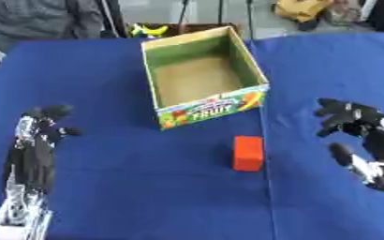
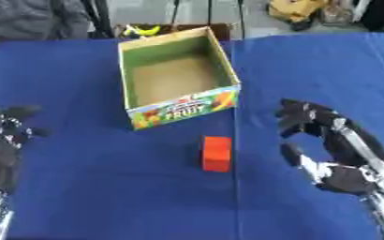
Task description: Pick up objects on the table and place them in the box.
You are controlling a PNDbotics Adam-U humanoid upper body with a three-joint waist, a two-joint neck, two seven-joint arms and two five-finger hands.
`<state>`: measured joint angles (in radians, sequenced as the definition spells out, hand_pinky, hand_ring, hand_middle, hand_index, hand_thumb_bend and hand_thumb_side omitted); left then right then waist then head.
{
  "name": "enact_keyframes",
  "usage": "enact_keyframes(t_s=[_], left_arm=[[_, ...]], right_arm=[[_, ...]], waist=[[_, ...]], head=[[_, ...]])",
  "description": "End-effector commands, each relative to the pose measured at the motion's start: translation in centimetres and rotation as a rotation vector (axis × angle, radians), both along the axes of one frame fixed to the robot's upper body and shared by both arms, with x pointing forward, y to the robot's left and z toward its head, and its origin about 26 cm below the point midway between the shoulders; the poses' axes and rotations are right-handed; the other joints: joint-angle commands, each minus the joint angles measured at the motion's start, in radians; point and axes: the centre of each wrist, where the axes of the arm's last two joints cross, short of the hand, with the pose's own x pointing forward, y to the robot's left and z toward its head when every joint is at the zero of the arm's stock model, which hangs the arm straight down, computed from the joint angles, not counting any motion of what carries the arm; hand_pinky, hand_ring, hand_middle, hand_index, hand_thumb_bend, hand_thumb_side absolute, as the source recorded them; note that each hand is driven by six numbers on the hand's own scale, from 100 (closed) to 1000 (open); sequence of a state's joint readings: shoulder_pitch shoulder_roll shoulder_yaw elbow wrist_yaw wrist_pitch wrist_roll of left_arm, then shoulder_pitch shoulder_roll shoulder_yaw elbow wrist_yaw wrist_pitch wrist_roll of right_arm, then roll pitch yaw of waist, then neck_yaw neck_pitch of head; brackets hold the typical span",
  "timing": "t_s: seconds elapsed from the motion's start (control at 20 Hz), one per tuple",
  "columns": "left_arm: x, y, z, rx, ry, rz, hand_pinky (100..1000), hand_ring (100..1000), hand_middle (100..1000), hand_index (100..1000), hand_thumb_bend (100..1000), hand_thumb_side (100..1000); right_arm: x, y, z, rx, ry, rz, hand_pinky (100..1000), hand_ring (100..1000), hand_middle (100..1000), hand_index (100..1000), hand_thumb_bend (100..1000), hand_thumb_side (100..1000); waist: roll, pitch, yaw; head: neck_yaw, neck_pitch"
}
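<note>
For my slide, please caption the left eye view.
Both hands open beside an orange block before an empty fruit box.

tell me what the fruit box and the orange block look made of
Box: likely cardboard, with plain matte green inside walls and a glossy-looking printed outer face. Orange block: uniform colour, smooth flat faces, crisp edges; could be painted wood, foam or plastic, the look doesn't settle it.

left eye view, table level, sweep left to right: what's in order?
left hand → box → orange-red block → right hand. The block's right edge falls about under the box's right corner.
</note>
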<state>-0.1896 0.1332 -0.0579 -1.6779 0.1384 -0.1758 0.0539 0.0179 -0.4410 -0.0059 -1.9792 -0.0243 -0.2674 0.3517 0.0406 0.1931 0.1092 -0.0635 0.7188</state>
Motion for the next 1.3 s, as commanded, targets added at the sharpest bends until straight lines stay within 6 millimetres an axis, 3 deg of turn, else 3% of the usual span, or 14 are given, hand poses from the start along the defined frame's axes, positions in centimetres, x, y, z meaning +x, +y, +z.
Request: enact_keyframes(t_s=[0.05,0.2,0.45,0.65,0.95,1.3], left_arm=[[0.1,0.5,0.7,0.020,-0.025,0.007,536,815,647,676,100,1000],[0.1,0.5,0.7,0.020,-0.026,0.007,536,815,647,676,100,1000],[0.1,0.5,0.7,0.020,-0.026,0.007,536,815,647,675,100,1000],[0.1,0.5,0.7,0.021,-0.025,0.006,536,815,647,675,100,1000],[0.1,0.5,0.7,0.026,-0.023,0.003,535,815,646,675,100,1000],[0.0,0.5,0.5,0.030,-0.017,0.000,535,815,647,675,100,1000]], right_arm=[[-0.1,-0.2,1.0,-0.082,-0.033,0.015,649,983,752,711,353,427],[-0.1,-0.2,1.0,-0.109,-0.040,0.017,650,984,754,712,353,385],[-0.1,-0.3,1.0,-0.121,-0.047,0.011,648,983,755,712,173,266],[-0.1,-0.3,1.0,-0.136,-0.051,0.003,648,982,755,713,133,241],[0.3,-0.8,2.4,-0.239,-0.103,0.029,654,974,761,730,210,238],[1.2,-0.8,4.7,-0.393,-0.156,0.108,664,978,776,752,382,392]], waist=[[-0.003,-0.014,0.001],[-0.003,-0.015,0.001],[-0.002,-0.015,0.000],[-0.002,-0.015,0.000],[-0.005,-0.018,0.000],[-0.004,-0.022,0.002]], head=[[-0.003,-0.010],[-0.005,-0.010],[-0.006,-0.009],[-0.008,-0.010],[-0.015,-0.011],[-0.032,-0.015]])
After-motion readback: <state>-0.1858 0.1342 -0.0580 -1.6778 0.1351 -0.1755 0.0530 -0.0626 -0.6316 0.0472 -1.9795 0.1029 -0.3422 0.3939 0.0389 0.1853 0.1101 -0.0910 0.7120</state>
